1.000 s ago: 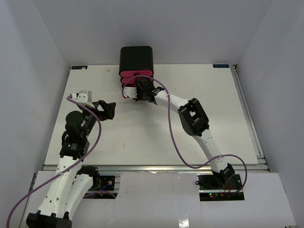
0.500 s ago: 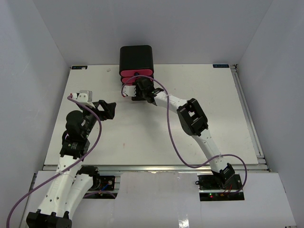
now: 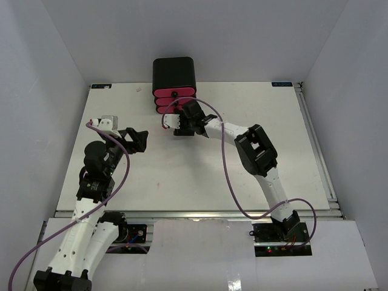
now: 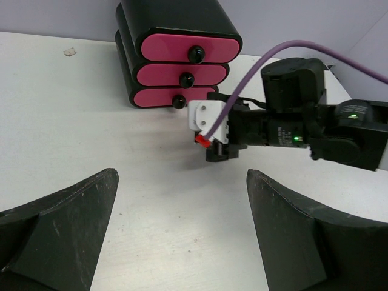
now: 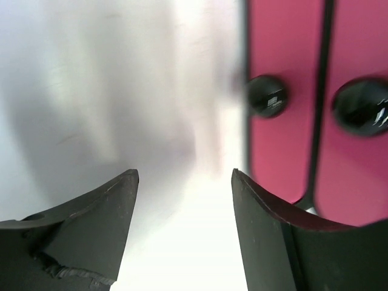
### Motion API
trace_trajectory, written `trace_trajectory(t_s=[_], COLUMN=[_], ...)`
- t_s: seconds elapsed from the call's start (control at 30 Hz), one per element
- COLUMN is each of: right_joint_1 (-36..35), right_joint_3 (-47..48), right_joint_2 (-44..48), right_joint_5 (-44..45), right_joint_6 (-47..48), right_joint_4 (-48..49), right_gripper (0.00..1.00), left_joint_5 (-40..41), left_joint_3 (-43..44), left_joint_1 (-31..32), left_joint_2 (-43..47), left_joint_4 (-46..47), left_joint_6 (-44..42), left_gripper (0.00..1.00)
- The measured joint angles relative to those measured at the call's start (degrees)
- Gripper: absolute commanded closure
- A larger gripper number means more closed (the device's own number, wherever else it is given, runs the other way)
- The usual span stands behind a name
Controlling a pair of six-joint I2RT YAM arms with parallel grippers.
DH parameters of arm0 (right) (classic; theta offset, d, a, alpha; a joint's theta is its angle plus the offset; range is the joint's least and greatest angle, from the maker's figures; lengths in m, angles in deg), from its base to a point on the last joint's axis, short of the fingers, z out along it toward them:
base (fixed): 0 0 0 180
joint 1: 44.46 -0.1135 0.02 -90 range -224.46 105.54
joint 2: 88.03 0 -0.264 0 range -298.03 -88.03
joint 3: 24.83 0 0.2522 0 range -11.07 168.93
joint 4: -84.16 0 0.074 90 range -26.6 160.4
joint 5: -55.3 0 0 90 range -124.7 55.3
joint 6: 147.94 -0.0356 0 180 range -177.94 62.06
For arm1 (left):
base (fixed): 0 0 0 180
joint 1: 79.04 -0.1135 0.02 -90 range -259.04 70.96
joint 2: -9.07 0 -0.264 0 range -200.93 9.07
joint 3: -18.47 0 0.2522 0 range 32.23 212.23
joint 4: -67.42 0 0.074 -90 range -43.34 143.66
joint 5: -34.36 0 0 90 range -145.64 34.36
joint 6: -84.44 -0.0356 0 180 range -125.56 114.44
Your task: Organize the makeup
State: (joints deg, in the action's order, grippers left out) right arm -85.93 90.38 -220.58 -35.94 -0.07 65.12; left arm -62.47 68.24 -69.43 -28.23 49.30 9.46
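No makeup shows in any view. A black box with three pink drawers stands at the table's far middle, all drawers shut. My right gripper is just in front of the lowest drawer, rolled on its side and open, with nothing between its fingers. Its wrist view shows two pink drawer fronts and their black knobs close ahead to the right. My left gripper hovers over the table's left part, facing the box, wide open and empty.
The white table has a raised metal rail along its right edge. The right arm's purple cable loops over the table's middle. Grey walls close in the space on three sides.
The right gripper has opened and drawn back a little from the lowest drawer, toward the near right. The left arm has not moved.
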Motion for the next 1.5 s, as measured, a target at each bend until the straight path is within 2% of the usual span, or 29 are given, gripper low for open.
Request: trace_trajectory(t_s=[0.17, 0.4, 0.57, 0.8, 1.0, 1.23, 1.5], right_joint_1=[-0.17, 2.07, 14.33, 41.85, 58.74, 66.78, 70.28], right_joint_3=[-1.2, -9.42, -15.17, -29.2, -42.64, -50.23, -53.61], right_joint_2=[8.28, 26.98, 39.34, 54.63, 65.05, 69.77, 74.83], right_joint_5=[-10.81, -24.57, -32.84, -41.08, -47.57, -45.46, -44.09], right_joint_6=[-6.83, -18.21, -25.31, -33.87, -40.08, -44.7, -46.44], right_joint_4=[-11.47, -18.84, -19.41, -17.63, -16.44, -15.79, -13.96], right_gripper=[0.24, 0.14, 0.04, 0.1, 0.1, 0.1, 0.1], left_joint_5=[-2.47, -14.11, -19.59, -21.73, -21.15, -19.4, -17.04], left_joint_3=[0.0, 0.0, 0.23, 5.59, 9.25, 6.73, 3.13], left_joint_1=[0.0, 0.0, 1.06, 5.5, 8.7, 9.66, 9.66], left_joint_2=[-0.88, -7.3, -11.64, -19.32, -22.71, -16.59, -7.77], left_joint_4=[0.21, 2.95, 4.68, 2.84, 0.58, -0.29, -1.48], left_joint_6=[0.0, 1.5, 3.56, 4.31, 3.42, 1.65, 0.17], left_gripper=[0.02, 0.02, 0.02, 0.02, 0.02, 0.02, 0.02])
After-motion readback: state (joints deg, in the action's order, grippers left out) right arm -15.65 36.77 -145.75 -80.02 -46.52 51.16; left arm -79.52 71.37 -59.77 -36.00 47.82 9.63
